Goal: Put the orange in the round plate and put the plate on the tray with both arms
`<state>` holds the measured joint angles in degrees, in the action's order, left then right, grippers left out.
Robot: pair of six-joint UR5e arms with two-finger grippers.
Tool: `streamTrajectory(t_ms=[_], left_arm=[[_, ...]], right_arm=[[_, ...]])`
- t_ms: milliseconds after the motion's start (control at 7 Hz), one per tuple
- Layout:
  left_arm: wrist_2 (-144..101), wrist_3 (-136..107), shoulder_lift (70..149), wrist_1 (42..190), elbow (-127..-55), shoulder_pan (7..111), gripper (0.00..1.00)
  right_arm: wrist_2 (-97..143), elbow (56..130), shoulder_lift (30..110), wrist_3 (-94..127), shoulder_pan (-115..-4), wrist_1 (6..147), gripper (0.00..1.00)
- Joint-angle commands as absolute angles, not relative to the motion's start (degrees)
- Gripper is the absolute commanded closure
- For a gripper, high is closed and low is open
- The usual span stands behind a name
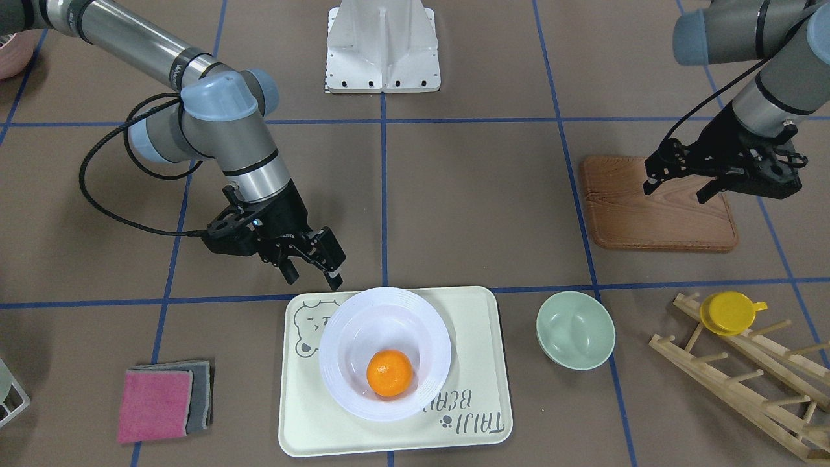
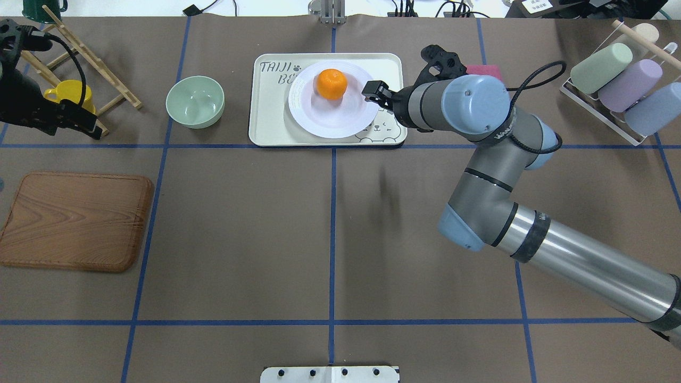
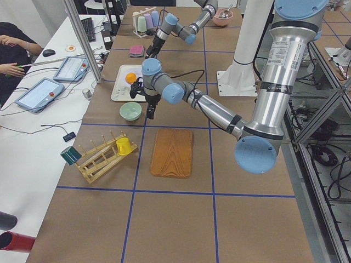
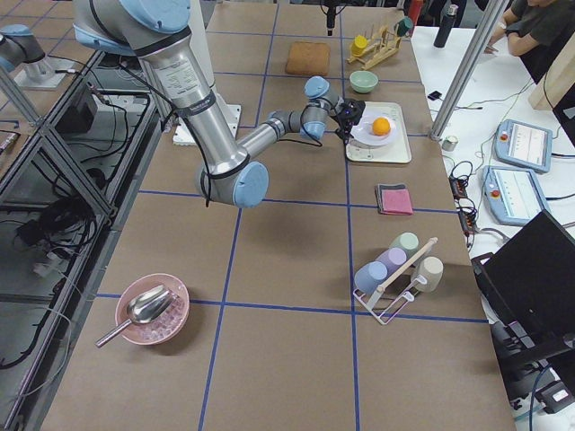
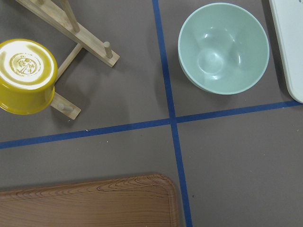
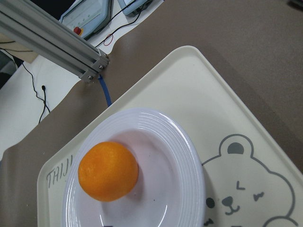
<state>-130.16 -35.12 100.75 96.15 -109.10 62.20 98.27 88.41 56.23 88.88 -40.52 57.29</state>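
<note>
Beside the bear-face corner of the tray (image 1: 480, 363), the right gripper (image 1: 313, 275) hangs with its two fingers spread wide and nothing between them, clear of the plate's rim. Its wrist camera looks down on the fruit and the bear drawing. The orange (image 1: 390, 373) sits inside the round plate (image 1: 343, 350), off centre towards the lettered end, and the plate rests on the tray, covering part of the bear face and the last letters of the grey wording.

Well apart, the left gripper (image 1: 675, 189) hovers over the brown wooden board (image 1: 648, 220), fingers likewise parted and empty.

Between tray and board lies one pale green bowl (image 1: 575, 329), just beside the tray; nothing stands between the right gripper and the plate. Beyond the bowl, a wooden peg rack (image 1: 746, 383) carries one yellow cup (image 1: 729, 312) and one dark green cup (image 3: 70, 155). On the tray's other side is a pink cloth (image 1: 152, 405) lying on a grey one. Farther along, a wire rack holds four pastel cups (image 2: 612, 80), and a pink bowl (image 4: 151, 310) holds a metal scoop.

Counted: one orange, one plate, one tray, two arms.

All rests on a brown table (image 1: 467, 214) marked into squares by blue tape (image 1: 384, 194), with a white mount base (image 1: 382, 48) at the robot's side. A white side bench with tablets runs alongside, where people sit.
</note>
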Motion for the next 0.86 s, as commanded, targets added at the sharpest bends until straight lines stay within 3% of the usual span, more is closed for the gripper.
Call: streamTrajectory(t_ms=[0, 286, 714], left_arm=[[-130.1, -27.1, 96.9, 96.5, -109.2, 63.8, 0.02], [-130.4, -18.6, 91.5, 96.9, -109.2, 69.1, 0.02], [-130.5, -11.0, 85.6, 96.9, -109.1, 73.9, 0.01]], right_arm=[[112.4, 95.5, 61.1, 64.5, -49.6, 71.6, 0.0], [115.5, 102.1, 67.4, 45.5, -57.1, 83.0, 0.0], [131.2, 102.8, 79.8, 22.8, -72.4, 86.8, 0.0]])
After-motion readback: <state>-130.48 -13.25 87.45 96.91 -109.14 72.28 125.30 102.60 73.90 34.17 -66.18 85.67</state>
